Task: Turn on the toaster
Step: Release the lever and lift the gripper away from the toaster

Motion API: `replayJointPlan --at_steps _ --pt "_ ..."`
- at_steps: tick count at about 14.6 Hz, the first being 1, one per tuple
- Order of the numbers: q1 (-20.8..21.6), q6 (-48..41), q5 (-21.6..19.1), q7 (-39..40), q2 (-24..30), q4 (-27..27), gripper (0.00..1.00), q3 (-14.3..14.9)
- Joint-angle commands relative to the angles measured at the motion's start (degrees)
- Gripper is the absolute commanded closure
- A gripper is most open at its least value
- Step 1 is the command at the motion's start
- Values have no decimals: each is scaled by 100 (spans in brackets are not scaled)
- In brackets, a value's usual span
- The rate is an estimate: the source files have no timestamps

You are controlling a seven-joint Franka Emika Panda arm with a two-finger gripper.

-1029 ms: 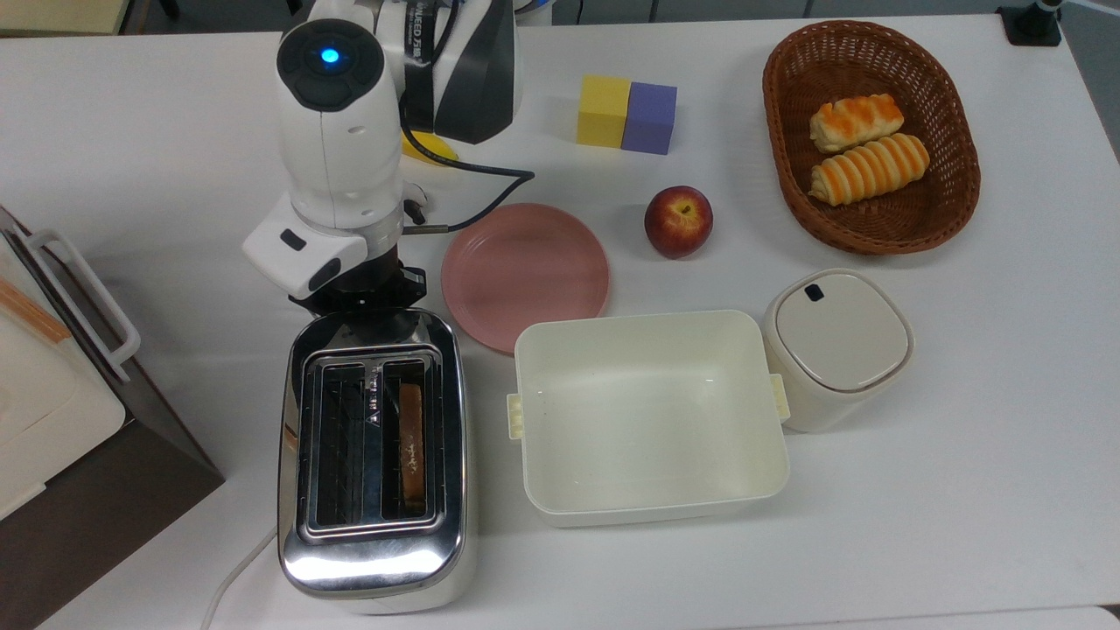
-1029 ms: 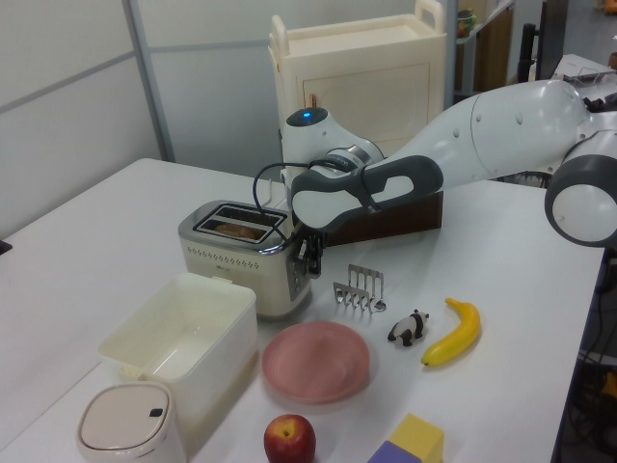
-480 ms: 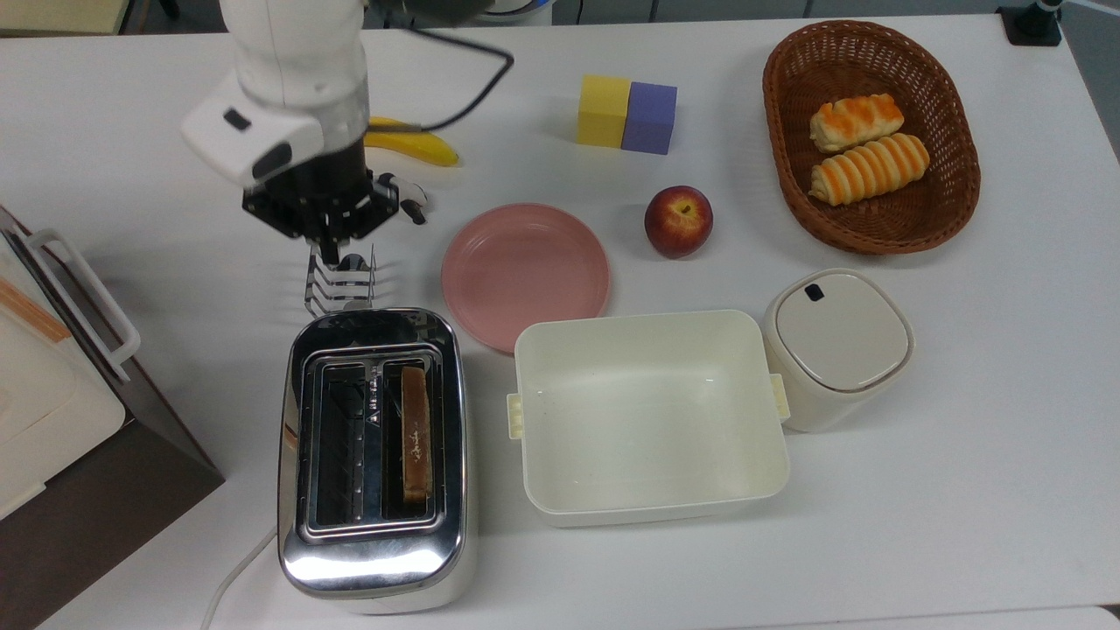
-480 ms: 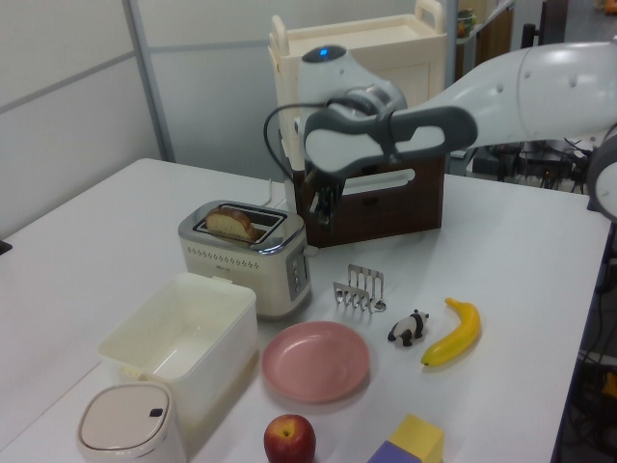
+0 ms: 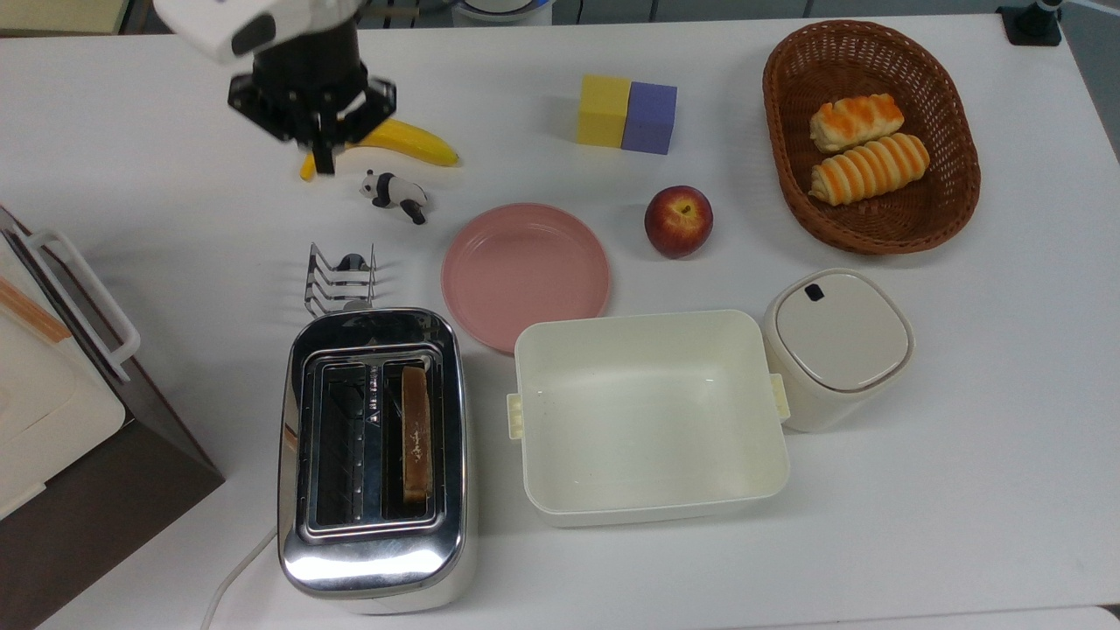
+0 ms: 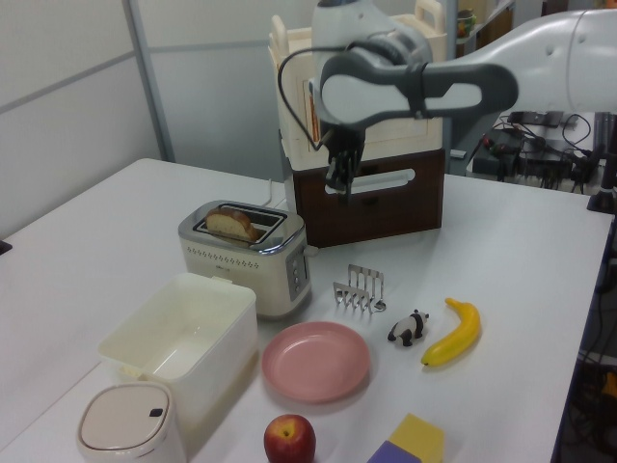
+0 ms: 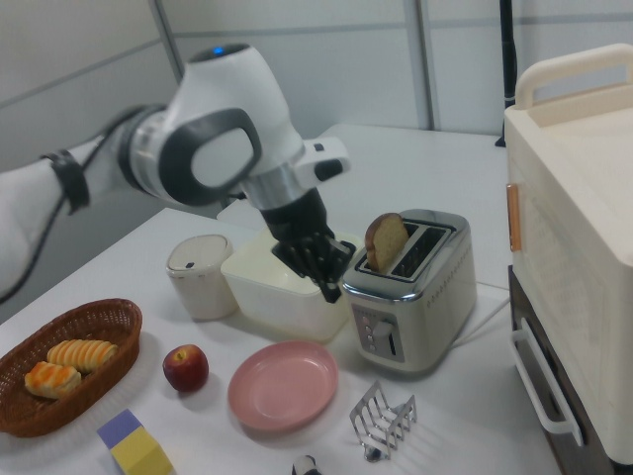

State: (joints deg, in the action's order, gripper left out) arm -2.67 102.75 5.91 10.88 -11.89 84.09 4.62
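A shiny chrome two-slot toaster (image 5: 374, 459) stands at the near left of the white surface (image 5: 962, 490) in the top view, just left of a cream rectangular tub (image 5: 652, 416), with a slice of browned bread (image 5: 415, 433) standing proud of its right-hand slot. A second ago the slice sat low in the slot and the robot's black two-finger gripper (image 5: 322, 157) was down at the toaster's far end; the slice has since risen, and the gripper has lifted away to hang high roughly over the wire toast rack, well apart from the toaster. Its fingers appear pressed together and hold nothing. In the left view the bread (image 6: 229, 223) sticks clearly above the chrome top, and the small wire toast rack (image 6: 359, 288) stands untouched beside the appliance. Judged from this, the lever seems not to have latched: the toaster looks unstarted, and another press on the control at its far end would likely be needed. A pink round plate (image 5: 524, 273) sits empty nearby.
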Motion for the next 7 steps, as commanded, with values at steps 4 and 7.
replayJointPlan --at_steps 4,7 --pt "57 -818 -574 -138 495 -235 100 21" --pt "48 -818 -617 -165 556 -244 100 38"
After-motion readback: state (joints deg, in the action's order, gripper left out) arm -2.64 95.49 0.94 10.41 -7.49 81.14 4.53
